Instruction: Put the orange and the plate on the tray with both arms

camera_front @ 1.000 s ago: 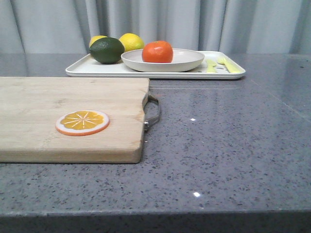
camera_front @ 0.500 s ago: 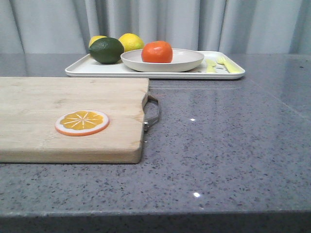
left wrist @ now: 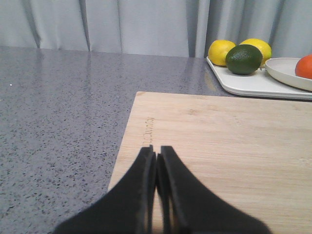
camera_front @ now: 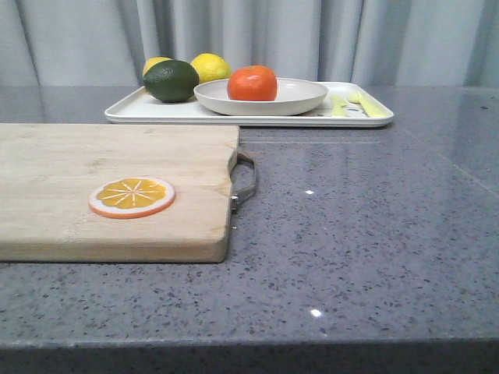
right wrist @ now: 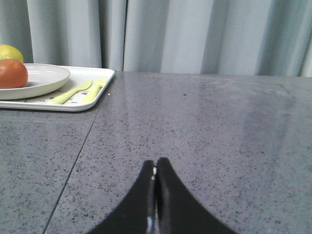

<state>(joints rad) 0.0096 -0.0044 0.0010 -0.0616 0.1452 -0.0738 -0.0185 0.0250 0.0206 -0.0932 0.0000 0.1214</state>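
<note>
The orange (camera_front: 253, 82) sits on the off-white plate (camera_front: 300, 99), and the plate rests on the long white tray (camera_front: 156, 111) at the back of the table. The orange also shows in the left wrist view (left wrist: 305, 67) and the right wrist view (right wrist: 11, 73), as do the plate (left wrist: 287, 71) (right wrist: 46, 78) and the tray (left wrist: 243, 86) (right wrist: 92, 100). My left gripper (left wrist: 156, 152) is shut and empty, low over the wooden cutting board (left wrist: 234, 141), far from the tray. My right gripper (right wrist: 155, 163) is shut and empty over the bare grey table. Neither gripper shows in the front view.
A dark green avocado (camera_front: 171, 81) and two lemons (camera_front: 210, 67) lie on the tray's left part; yellow-green cutlery print (camera_front: 366, 104) marks its right end. A wooden cutting board (camera_front: 78, 164) with a metal handle (camera_front: 245, 181) holds an orange slice disc (camera_front: 132, 196) at front left.
</note>
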